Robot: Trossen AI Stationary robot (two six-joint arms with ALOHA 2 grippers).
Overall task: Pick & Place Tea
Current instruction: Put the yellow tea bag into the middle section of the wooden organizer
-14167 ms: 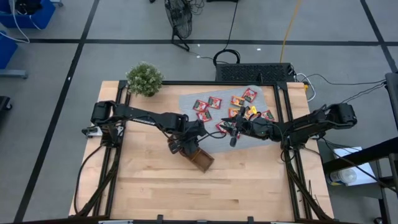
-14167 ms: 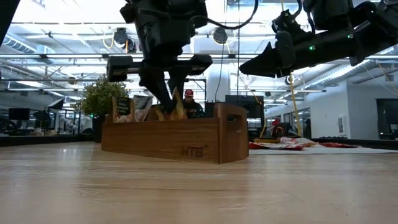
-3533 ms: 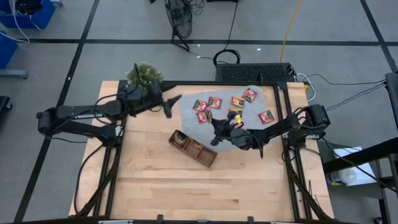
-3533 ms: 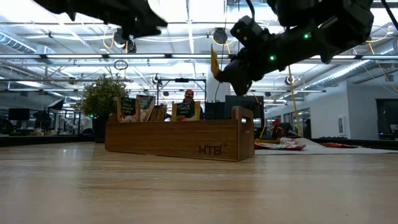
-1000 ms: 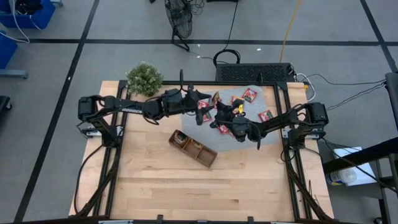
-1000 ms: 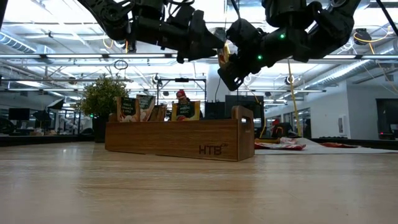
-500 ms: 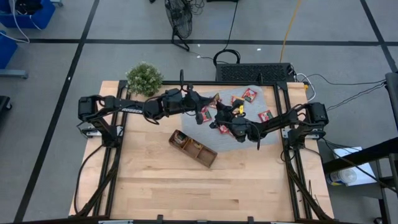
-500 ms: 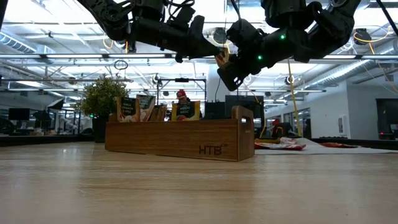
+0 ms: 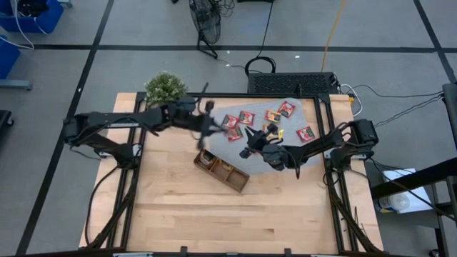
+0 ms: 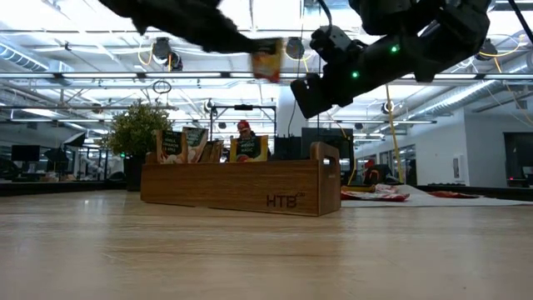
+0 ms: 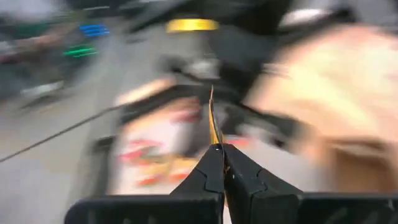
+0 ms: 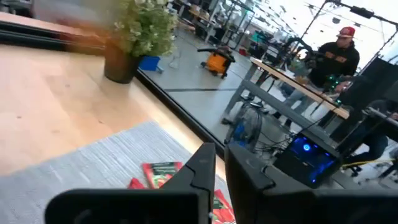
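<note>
Carrying 1 tea sachet [image 10: 266,58] clamped in the left gripper [image 9: 212,127] after handover; right gripper [image 9: 246,152], fingers slightly parted, has released; tray [image 9: 222,171] next.

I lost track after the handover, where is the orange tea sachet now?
The orange foil tea sachet is pinched in the left gripper, in the air left of the grey mat, above the brown wooden tray in the low view.

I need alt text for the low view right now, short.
Above a wooden tray with sachets standing in it, the left pincer, blurred, holds an orange tea sachet in the air. The right pincer hangs beside it, empty, with more sachets on a grey mat behind.
</note>
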